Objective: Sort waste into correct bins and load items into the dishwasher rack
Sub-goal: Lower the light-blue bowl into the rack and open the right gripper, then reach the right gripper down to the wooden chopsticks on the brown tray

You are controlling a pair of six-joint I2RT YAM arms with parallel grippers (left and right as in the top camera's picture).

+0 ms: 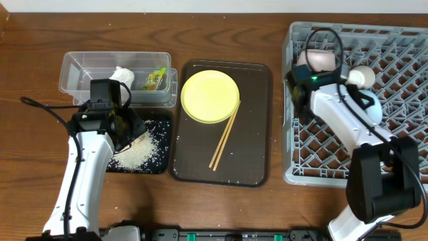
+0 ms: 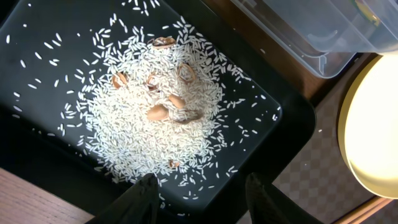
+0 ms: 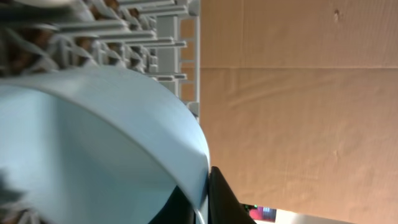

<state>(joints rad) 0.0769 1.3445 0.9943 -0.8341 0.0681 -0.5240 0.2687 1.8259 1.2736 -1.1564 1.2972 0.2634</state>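
**Setting the light blue bowl into the dishwasher rack**

Overhead: the light blue bowl (image 1: 376,112) hangs at my right tool, above the dishwasher rack (image 1: 401,47).
Left wrist: my left tool (image 2: 202,202) gapes empty, with rice (image 2: 155,118) on the black tray (image 2: 37,155) just ahead of its tips.
Right wrist: my right tool (image 3: 199,208) pinches the bowl's rim, with the rack pegs beyond it. The hollow seems to face the wrist camera. The bowl is round, so it has no long axis. I'd lower it on edge between pegs and release only once it rests.
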